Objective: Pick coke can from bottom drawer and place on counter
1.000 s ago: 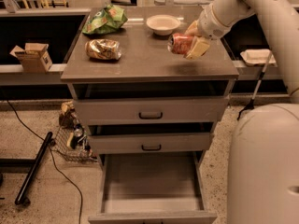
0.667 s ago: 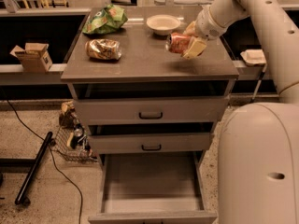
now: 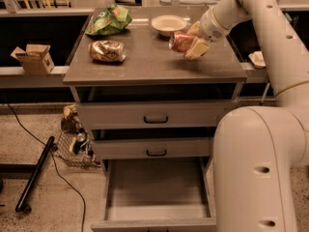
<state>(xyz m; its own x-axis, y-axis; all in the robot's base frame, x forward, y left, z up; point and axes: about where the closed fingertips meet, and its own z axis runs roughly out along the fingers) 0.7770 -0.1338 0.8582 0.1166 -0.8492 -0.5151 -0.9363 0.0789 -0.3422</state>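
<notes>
My gripper (image 3: 189,41) is over the right part of the counter (image 3: 149,62), opening around the red coke can (image 3: 180,41). The can lies tilted sideways between the fingers, its silver end facing left, just above the counter surface. The bottom drawer (image 3: 157,193) stands pulled open below the cabinet, its grey floor bare.
A gold-brown snack bag (image 3: 107,51) and a green chip bag (image 3: 110,20) lie on the counter's left. A white bowl (image 3: 169,24) sits at the back, next to the can. Two shut drawers (image 3: 155,116) sit above the open one. My arm fills the right. A wire basket (image 3: 75,141) stands on the floor at left.
The gripper with the can has moved slightly left and lower over the counter. The lower arm has shifted a little further into view at right.
</notes>
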